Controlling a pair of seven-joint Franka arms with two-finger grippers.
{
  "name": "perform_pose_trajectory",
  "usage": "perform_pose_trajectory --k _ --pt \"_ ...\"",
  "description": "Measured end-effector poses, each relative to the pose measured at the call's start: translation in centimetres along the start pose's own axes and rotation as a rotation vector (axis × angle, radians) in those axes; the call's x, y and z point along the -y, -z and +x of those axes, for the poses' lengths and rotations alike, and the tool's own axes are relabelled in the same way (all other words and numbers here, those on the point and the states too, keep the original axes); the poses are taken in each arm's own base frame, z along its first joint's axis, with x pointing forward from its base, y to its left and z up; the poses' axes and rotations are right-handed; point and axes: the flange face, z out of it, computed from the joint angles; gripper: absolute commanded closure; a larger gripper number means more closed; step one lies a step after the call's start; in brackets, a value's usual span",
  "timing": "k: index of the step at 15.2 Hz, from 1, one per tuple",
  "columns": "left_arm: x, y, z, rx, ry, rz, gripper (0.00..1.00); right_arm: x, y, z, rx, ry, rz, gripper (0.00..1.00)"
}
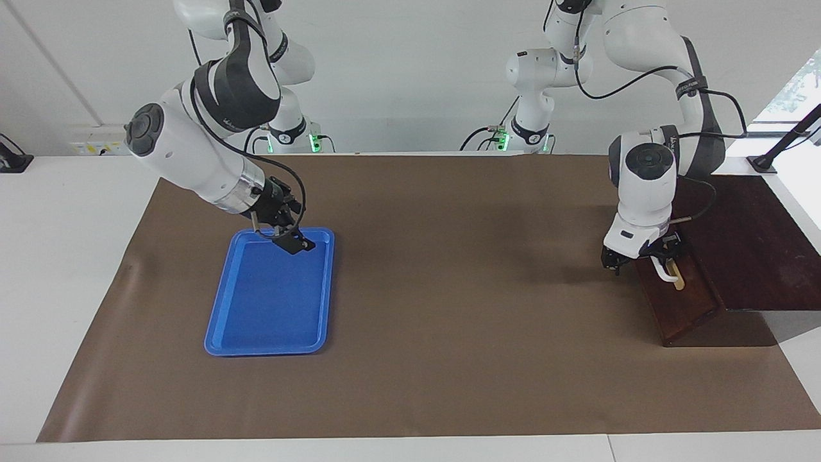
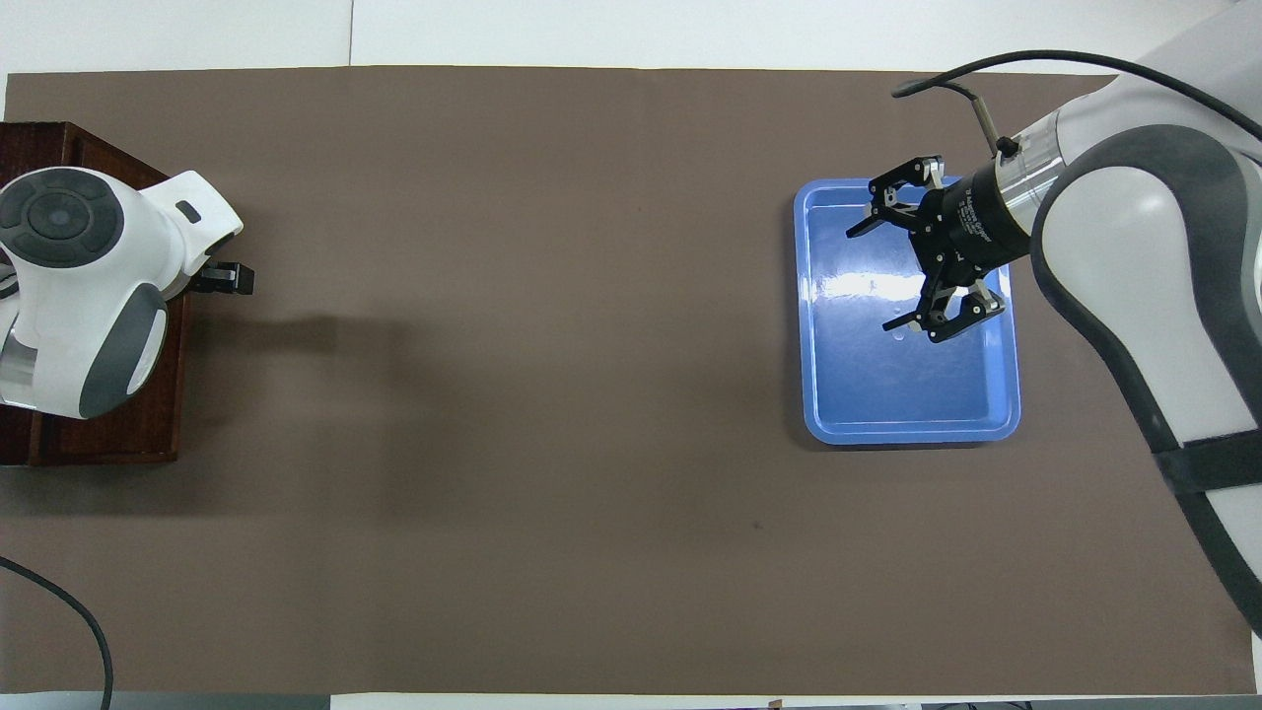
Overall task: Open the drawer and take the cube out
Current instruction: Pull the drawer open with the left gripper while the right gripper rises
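The dark brown drawer (image 1: 683, 301) is shut in its cabinet at the left arm's end of the table, and no pale interior shows. My left gripper (image 1: 641, 260) is down at the drawer's front, open, with its fingers either side of the white handle (image 1: 668, 274). In the overhead view the left arm's wrist covers the drawer (image 2: 108, 434), and one of its fingertips (image 2: 233, 279) sticks out in front of it. The yellow cube is hidden. My right gripper (image 1: 282, 234) hangs open and empty just above the blue tray (image 1: 269, 301), as the overhead view (image 2: 873, 276) also shows.
The blue tray (image 2: 907, 385) lies empty toward the right arm's end of the table. A brown mat (image 1: 462, 289) covers the table. The cabinet's dark top (image 1: 750, 244) lies under the left arm.
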Motion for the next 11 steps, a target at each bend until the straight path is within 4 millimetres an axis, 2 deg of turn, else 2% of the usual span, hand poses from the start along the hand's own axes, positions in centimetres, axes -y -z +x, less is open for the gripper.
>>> perform_pose_trajectory --k 4,7,9,11 --pt "-5.5 2.2 0.5 -0.039 0.092 -0.028 0.0 0.3 -2.9 0.7 0.137 -0.067 0.045 0.0" --pt "-8.5 3.7 0.7 -0.043 0.119 -0.092 0.0 1.1 -5.2 0.9 0.255 -0.058 0.055 0.0" --pt "-9.6 4.2 0.8 -0.046 0.133 -0.106 0.0 1.8 -6.8 1.5 0.323 -0.024 0.069 0.0" --pt "-9.8 4.2 0.9 -0.046 0.14 -0.107 0.0 2.4 -8.1 2.1 0.378 0.02 0.092 0.0"
